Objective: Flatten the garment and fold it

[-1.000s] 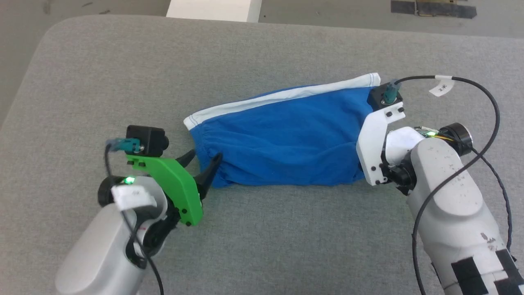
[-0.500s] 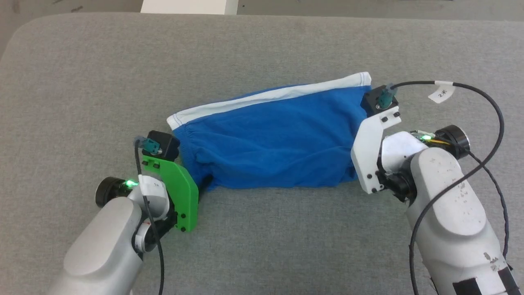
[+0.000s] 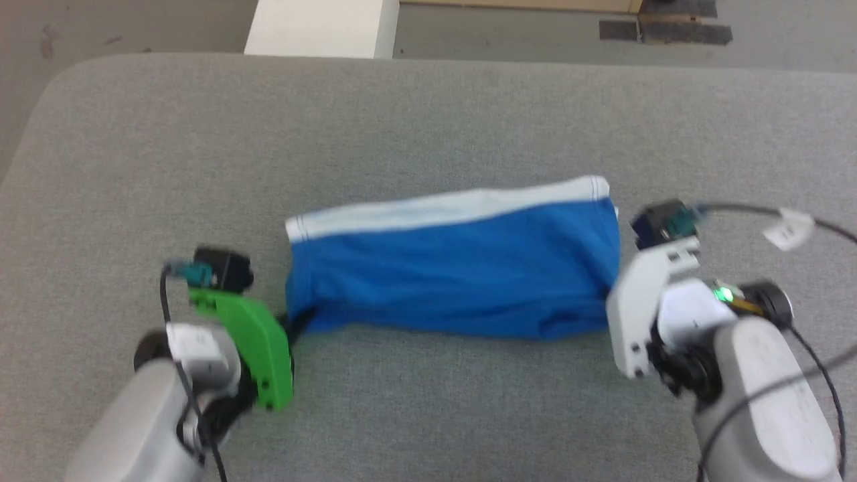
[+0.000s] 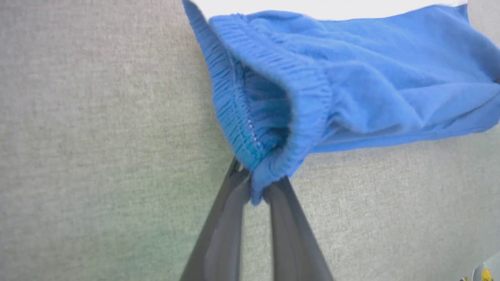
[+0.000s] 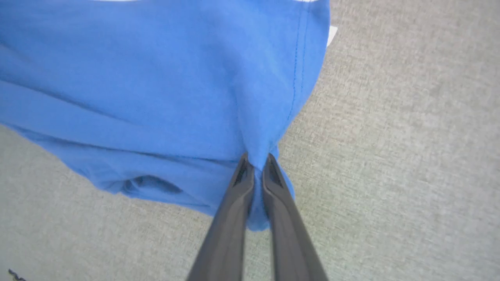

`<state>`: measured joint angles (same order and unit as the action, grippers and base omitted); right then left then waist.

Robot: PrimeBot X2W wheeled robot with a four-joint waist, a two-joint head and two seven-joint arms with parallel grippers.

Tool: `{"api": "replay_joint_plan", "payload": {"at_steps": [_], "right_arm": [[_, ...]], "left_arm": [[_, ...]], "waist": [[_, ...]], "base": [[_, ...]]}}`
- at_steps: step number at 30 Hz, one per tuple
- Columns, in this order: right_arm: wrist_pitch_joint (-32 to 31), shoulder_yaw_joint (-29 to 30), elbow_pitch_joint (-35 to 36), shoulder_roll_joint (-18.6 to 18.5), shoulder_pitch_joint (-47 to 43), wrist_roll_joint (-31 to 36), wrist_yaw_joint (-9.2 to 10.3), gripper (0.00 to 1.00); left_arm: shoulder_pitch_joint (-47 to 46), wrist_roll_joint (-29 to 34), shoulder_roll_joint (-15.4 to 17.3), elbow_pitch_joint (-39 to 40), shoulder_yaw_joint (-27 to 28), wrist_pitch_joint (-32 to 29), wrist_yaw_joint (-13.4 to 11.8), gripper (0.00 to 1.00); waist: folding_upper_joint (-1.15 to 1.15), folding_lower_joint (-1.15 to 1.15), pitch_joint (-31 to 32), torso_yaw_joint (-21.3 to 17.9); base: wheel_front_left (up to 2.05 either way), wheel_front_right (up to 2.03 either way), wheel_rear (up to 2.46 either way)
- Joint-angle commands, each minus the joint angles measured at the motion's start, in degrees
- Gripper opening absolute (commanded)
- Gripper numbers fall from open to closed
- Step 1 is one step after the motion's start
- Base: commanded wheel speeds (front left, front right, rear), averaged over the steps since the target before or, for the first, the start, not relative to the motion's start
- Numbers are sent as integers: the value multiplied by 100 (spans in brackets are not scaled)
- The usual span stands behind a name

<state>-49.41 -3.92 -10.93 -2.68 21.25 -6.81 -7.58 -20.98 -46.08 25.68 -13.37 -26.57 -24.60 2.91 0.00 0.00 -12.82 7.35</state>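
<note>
Garment point(image 3: 455, 274) lies on the grey desk point(image 3: 402, 120), its long axis running left to right between your two arms. Left jaws are pressed together on the near corner of the gathered waistband point(image 4: 273, 97) at the left end. Right jaws are pinching the near corner at the right end. Each arm holds its own end, and the garment's body lies inward from both. Judgement: your next move is opening both jaws to release the garment. The head view shows the white band point(image 3: 455, 204) along the far edge. The wrist views show how shallow each bite is, at the cloth's edge, which the head view does not resolve.
</note>
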Motion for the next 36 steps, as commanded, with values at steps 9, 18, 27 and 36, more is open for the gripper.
{"api": "replay_joint_plan", "payload": {"at_steps": [9,18,27,36], "right_arm": [[39,397,1144,-20,-1724,-600,9,0],[398,591,1408,-20,-2317,-1282,9,100],[383,1219,2037,-20,-2152,-1190,9,100],[98,753,1039,-20,-1057,-68,9,100]], "left_arm": [[1177,-482,170,485,-9,-379,-352,15],[1660,-1164,205,1088,557,-348,-623,100],[1827,-809,566,1749,1854,1198,-934,100],[1553,1447,326,982,1942,3949,-454,100]], "waist": [[0,0,341,-35],[0,0,601,-24],[0,0,723,-16],[0,0,370,-24]], "base": [[0,0,0],[0,0,0],[0,0,0],[0,0,0]]}}
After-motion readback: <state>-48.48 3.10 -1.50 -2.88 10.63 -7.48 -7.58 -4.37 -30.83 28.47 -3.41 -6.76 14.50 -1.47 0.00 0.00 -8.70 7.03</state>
